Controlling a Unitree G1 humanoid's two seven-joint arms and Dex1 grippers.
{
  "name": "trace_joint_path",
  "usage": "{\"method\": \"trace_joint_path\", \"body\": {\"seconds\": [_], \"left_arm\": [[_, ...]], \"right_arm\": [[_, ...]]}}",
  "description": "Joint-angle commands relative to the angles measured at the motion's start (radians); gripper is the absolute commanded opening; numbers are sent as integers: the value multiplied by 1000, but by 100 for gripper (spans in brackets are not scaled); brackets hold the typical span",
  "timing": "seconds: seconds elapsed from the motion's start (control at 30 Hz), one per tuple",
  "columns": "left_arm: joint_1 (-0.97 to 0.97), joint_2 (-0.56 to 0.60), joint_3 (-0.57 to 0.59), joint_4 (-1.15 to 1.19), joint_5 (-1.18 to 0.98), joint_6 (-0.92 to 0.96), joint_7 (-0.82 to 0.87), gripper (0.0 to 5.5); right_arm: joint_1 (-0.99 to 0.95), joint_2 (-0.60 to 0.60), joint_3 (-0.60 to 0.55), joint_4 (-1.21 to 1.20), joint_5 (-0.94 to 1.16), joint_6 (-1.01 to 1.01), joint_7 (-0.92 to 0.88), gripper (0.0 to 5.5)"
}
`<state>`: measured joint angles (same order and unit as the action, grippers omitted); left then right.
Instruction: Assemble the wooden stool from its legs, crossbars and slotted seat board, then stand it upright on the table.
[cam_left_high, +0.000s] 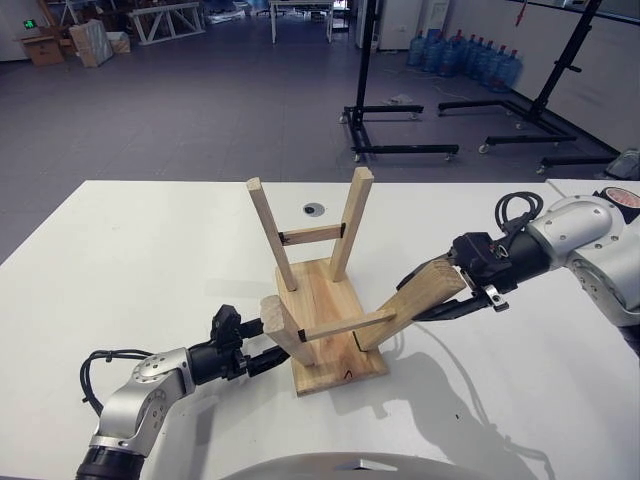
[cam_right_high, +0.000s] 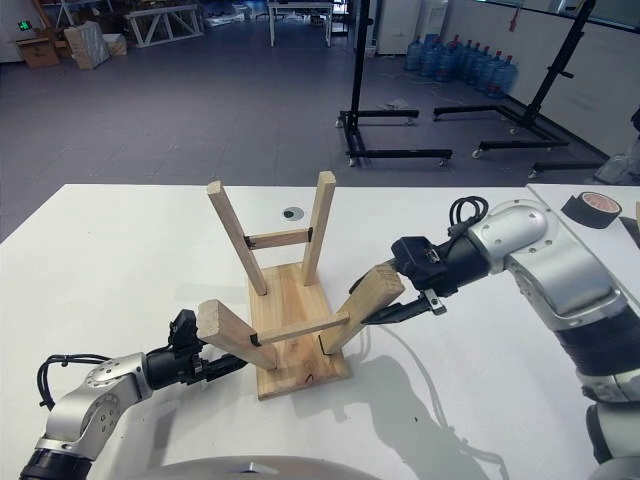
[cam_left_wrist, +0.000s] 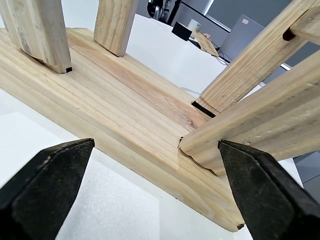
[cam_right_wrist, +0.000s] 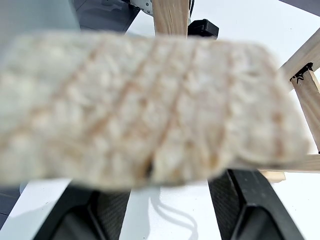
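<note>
The wooden stool lies upside down on the white table, its slotted seat board (cam_left_high: 322, 292) flat and its legs pointing up. The two far legs (cam_left_high: 352, 222) are joined by a crossbar (cam_left_high: 313, 235). The near pair, a short-looking left leg (cam_left_high: 283, 328) and a slanting right leg (cam_left_high: 425, 295), share another crossbar (cam_left_high: 345, 325). My left gripper (cam_left_high: 265, 358) is open, low on the table, at the board's near-left edge by that leg's foot (cam_left_wrist: 200, 150). My right gripper (cam_left_high: 442, 310) is at the slanting leg's upper end; its fingers (cam_right_wrist: 95, 215) hold the wood (cam_right_wrist: 150, 105) between them.
A black tape roll (cam_right_high: 598, 208) lies at the table's far right. A round grommet (cam_left_high: 314, 209) sits behind the stool. Black wheeled stands (cam_left_high: 400, 110) and water bottles are on the floor beyond the table. Bare table stretches left of the stool.
</note>
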<state>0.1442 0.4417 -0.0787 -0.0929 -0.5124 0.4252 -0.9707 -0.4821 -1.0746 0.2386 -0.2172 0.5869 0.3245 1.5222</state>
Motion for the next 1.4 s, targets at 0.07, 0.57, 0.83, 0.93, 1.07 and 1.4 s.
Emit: {"method": "trace_joint_path", "body": {"seconds": [0.07, 0.57, 0.83, 0.93, 1.07, 1.4], "left_arm": [[-25, -20, -35, 11, 17, -16, -8, 455], [-48, -23, -57, -1, 24, -3, -19, 455], [-53, -19, -49, 4, 22, -4, -20, 455], [-47, -18, -41, 1, 21, -5, -19, 455], [-52, -13, -36, 1, 19, -2, -23, 455], [-44, -4, -24, -37, 3, 9, -17, 455]], "right_arm": [[91, 68, 178, 13, -128, 60, 14, 203], [128, 157, 249, 36, -154, 142, -77, 203], [89, 158, 171, 81, -170, 88, -103, 355], [114, 137, 147, 82, -172, 74, -116, 409], [109, 158, 73, 67, -115, 75, -175, 469], [60, 169, -121, 82, -26, 71, -172, 469]]}}
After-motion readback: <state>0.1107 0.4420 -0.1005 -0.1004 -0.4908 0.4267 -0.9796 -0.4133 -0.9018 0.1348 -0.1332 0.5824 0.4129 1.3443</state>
